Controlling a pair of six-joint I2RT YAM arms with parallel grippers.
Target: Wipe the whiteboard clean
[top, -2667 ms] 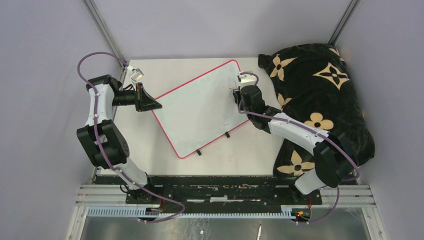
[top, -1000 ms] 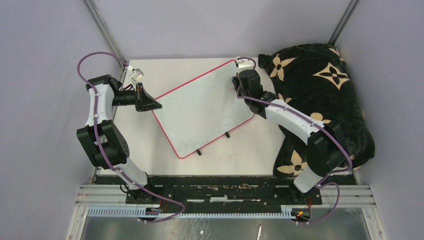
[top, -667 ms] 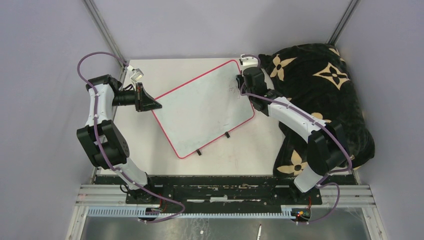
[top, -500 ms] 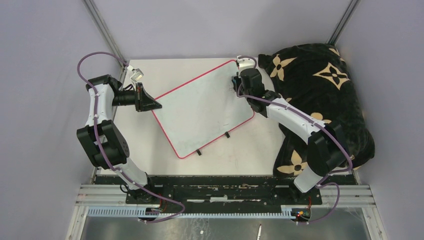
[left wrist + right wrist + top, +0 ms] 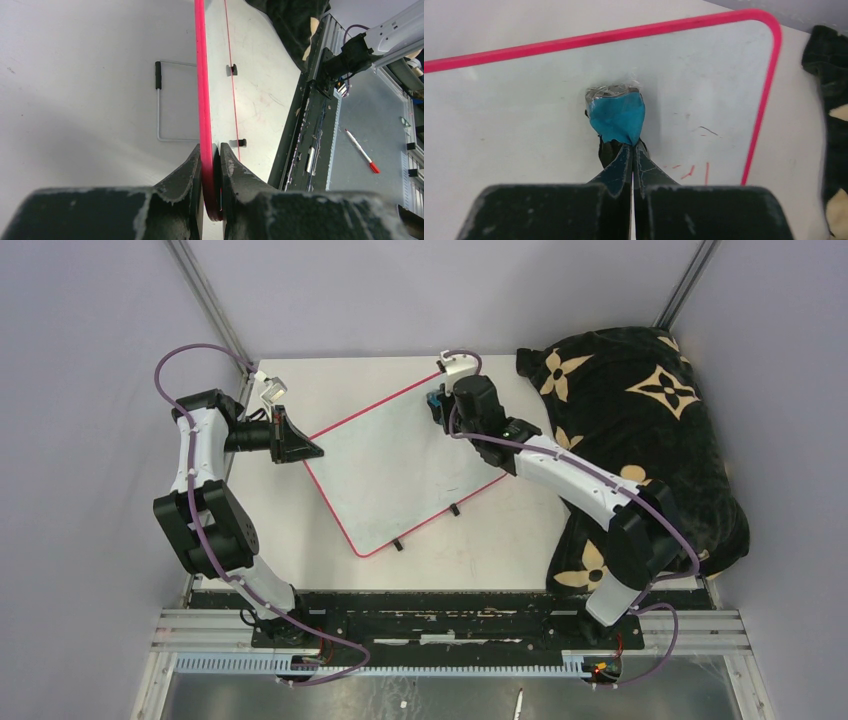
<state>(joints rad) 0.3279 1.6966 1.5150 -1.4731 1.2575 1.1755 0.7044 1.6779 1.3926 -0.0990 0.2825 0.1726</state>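
Note:
The whiteboard [image 5: 400,465], white with a thin red border and two black clips on its near edge, stands propped up at a slant on the table. My left gripper [image 5: 312,451] is shut on its left edge; the left wrist view shows the red rim [image 5: 202,100] pinched between the jaws. My right gripper [image 5: 437,403] is shut on a blue eraser pad [image 5: 616,116] pressed to the board [image 5: 524,120] near its far edge. A few red and black marks [image 5: 694,170] remain near the board's far right corner.
A black blanket with cream flowers [image 5: 640,430] is heaped at the right of the table. A red-capped pen [image 5: 361,152] lies below the black front rail [image 5: 420,615].
My right gripper has swept the eraser left along the board's far edge, away from the far right corner. The left gripper and board have stayed put.

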